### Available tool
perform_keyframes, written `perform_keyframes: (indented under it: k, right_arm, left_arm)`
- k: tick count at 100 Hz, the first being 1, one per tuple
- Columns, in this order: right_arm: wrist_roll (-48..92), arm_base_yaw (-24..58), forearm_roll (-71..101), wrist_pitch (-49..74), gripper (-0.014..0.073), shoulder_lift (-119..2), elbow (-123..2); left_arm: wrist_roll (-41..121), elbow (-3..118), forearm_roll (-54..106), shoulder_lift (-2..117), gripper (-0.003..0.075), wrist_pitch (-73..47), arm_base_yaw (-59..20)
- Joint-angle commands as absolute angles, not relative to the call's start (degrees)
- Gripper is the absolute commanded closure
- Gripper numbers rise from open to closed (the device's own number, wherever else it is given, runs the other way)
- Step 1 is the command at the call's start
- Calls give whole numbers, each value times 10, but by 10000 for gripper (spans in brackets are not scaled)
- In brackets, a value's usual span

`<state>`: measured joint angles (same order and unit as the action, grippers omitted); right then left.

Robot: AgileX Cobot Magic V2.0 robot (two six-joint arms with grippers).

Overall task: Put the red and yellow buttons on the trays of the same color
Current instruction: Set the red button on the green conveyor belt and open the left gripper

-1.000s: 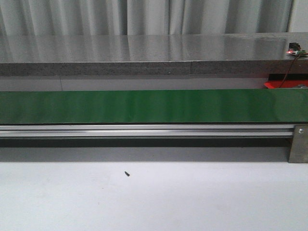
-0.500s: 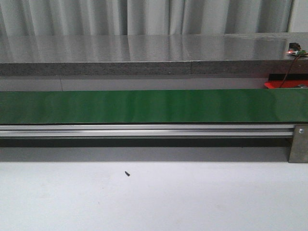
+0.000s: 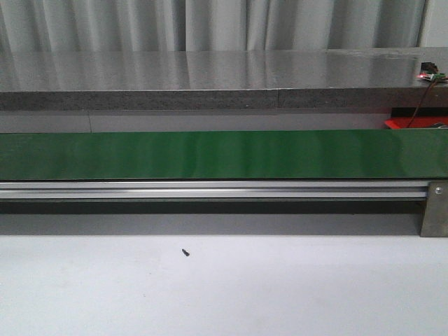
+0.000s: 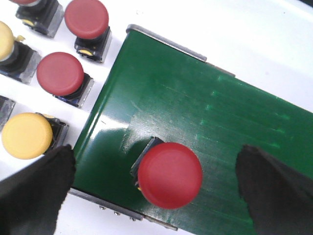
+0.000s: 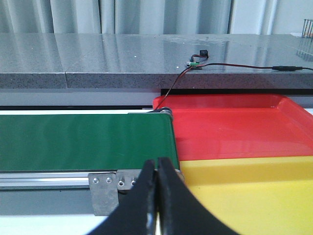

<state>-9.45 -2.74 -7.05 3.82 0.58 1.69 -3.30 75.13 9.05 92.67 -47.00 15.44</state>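
— What is cut off or hard to read from where you are?

— My left gripper [image 4: 156,196] shows only two blurred black fingers [image 4: 34,191] at the frame corners, spread wide apart. Between them, untouched, a red button [image 4: 169,175] with a smooth domed cap sits on the glossy green belt [image 4: 205,112]. Its dark square base is mostly hidden under the cap.

— And farther off?

— Beside the belt's end, more red buttons [image 4: 60,73] and two yellow buttons [image 4: 26,135] stand on white, several cropped. My right gripper [image 5: 157,196] is pressed together, empty. Past it lie the shiny yellow tray [image 5: 254,191], then the red tray [image 5: 234,127], both cut by the frame. The front view catches only a red tray sliver beyond the pale desk [image 3: 224,294].
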Motion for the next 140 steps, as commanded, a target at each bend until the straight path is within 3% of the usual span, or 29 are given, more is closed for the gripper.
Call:
perform_keyframes:
  k: [1,50,93,140]
  right_arm:
    - [-92,-31,-74,-9,660,16,6]
    - [-92,-31,-74,-9,660,16,6]
    - [-92,-31,-74,-9,660,16,6]
    - [-92,-31,-74,-9,660,16,6]
  left_arm:
    - [-34,769,91,880,71,-460,158]
    - [-32,760,46,810,83,-522,275]
    - [-27,693,44,811,83,-493,377]
    - [-19,690,17,902,83,-475,398]
